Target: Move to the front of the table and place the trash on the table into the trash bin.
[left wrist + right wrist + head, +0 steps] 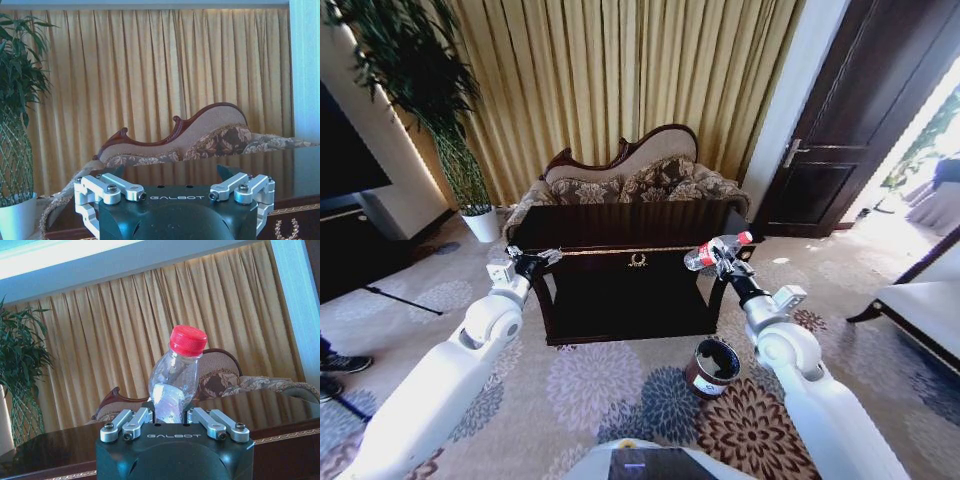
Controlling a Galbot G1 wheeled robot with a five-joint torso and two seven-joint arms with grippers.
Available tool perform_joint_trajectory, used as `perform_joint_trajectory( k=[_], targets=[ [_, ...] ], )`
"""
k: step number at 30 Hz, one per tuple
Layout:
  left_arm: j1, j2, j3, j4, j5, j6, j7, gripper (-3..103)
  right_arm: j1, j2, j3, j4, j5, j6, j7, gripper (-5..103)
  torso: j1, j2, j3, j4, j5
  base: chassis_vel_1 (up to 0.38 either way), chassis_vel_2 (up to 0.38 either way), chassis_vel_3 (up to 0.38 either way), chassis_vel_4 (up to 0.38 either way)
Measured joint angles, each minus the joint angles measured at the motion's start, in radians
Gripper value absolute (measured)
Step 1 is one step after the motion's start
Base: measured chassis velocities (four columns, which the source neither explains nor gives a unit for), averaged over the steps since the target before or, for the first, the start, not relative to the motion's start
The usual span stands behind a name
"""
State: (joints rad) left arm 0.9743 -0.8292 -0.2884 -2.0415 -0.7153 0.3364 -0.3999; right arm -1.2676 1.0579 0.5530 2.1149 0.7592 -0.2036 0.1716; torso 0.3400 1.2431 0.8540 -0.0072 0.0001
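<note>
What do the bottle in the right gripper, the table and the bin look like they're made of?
The bottle, held by the right gripper, looks like thin clear plastic: see-through, dented walls, with a red plastic cap. The table seems to be dark polished wood; its top mirrors the curtain, with a gold trim line. The trash bin looks dark with a shiny, probably metal rim; its body material is unclear.

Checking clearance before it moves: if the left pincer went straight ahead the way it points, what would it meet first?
Probably nothing on the table; the left pincer points over its bare top toward the sofa, likely first, though depth is unclear.
</note>
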Motion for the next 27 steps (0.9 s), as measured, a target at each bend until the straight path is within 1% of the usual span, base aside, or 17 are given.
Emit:
perform_joint_trajectory(
  k=[4,6,7,9,10,12,13,17,18,20,21,25,26,27],
  targets=[
    [0.007,0.0,0.0,-0.001,0.002,-0.001,0.0,100,-0.005,0.009,-0.002,-0.018,-0.009,0.001,-0.013,25,0.0,0.0,0.0,0.0003,-0.0001,0.0,0.0,0.0,0.0],
    [0.011,-0.003,0.0,-0.003,0.004,-0.001,0.0,100,-0.01,0.019,-0.01,-0.057,-0.039,0.001,-0.021,25,0.001,-0.001,0.0,0.0002,-0.0001,0.0,0.0,0.0,0.0],
    [0.011,-0.003,0.0,-0.003,0.004,-0.001,0.0,100,-0.01,0.019,-0.01,-0.057,-0.039,0.001,-0.021,25,0.001,-0.001,0.0,0.0002,-0.0001,0.0,0.0,0.0,0.0],
    [0.015,-0.005,0.0,-0.005,0.007,-0.003,0.0,100,-0.01,0.036,-0.023,-0.133,-0.087,0.005,-0.042,25,0.001,-0.001,0.0,0.0,-0.0001,0.0,0.0,0.0,0.0],
    [0.015,-0.005,0.0,-0.005,0.007,-0.003,0.0,100,-0.01,0.036,-0.023,-0.133,-0.087,0.005,-0.042,25,0.001,-0.001,0.0,0.0,-0.0001,0.0,0.0,0.0,0.0],
    [0.019,-0.006,0.0,-0.006,0.016,-0.006,0.0,100,0.006,0.052,-0.037,-0.228,-0.134,0.019,-0.064,25,0.0,0.0,0.0,0.0002,0.0001,0.0,0.0,0.0,0.0],
    [0.019,-0.006,0.0,-0.006,0.016,-0.006,0.0,100,0.006,0.052,-0.037,-0.228,-0.134,0.019,-0.064,25,0.0,0.0,0.0,0.0002,0.0001,0.0,0.0,0.0,0.0],
    [0.026,-0.006,0.0,-0.011,0.02,-0.011,0.002,100,0.048,0.076,-0.055,-0.395,-0.207,0.056,-0.094,25,0.0,0.0,0.0,0.0002,0.0001,0.0,0.0,0.0,0.0],
    [0.026,-0.006,0.0,-0.011,0.02,-0.011,0.002,100,0.048,0.076,-0.055,-0.395,-0.207,0.056,-0.094,25,0.0,0.0,0.0,0.0002,0.0001,0.0,0.0,0.0,0.0],
    [0.029,-0.008,0.0,-0.012,0.021,-0.015,0.003,100,0.082,0.094,-0.064,-0.484,-0.239,0.075,-0.104,25,0.001,-0.001,0.0,0.0002,0.0002,0.0,0.0,0.0,0.0],
    [0.029,-0.008,0.0,-0.012,0.021,-0.015,0.003,100,0.082,0.094,-0.064,-0.484,-0.239,0.075,-0.104,25,0.001,-0.001,0.0,0.0002,0.0002,0.0,0.0,0.0,0.0],
    [0.043,-0.013,-0.003,-0.019,0.025,-0.02,0.004,100,0.152,0.126,-0.066,-0.692,-0.35,0.115,-0.125,25,0.0,0.0,0.0,0.0001,0.0002,0.0,0.0,0.0,0.0],
    [0.043,-0.013,-0.003,-0.019,0.025,-0.02,0.004,100,0.152,0.126,-0.066,-0.692,-0.35,0.115,-0.125,25,0.0,0.0,0.0,0.0001,0.0002,0.0,0.0,0.0,0.0],
    [0.047,-0.014,-0.005,-0.02,0.025,-0.02,0.004,100,0.171,0.132,-0.064,-0.747,-0.37,0.121,-0.127,25,0.0,0.0,0.0,0.0003,0.0001,0.0,0.0,0.0,0.0]
  ],
)
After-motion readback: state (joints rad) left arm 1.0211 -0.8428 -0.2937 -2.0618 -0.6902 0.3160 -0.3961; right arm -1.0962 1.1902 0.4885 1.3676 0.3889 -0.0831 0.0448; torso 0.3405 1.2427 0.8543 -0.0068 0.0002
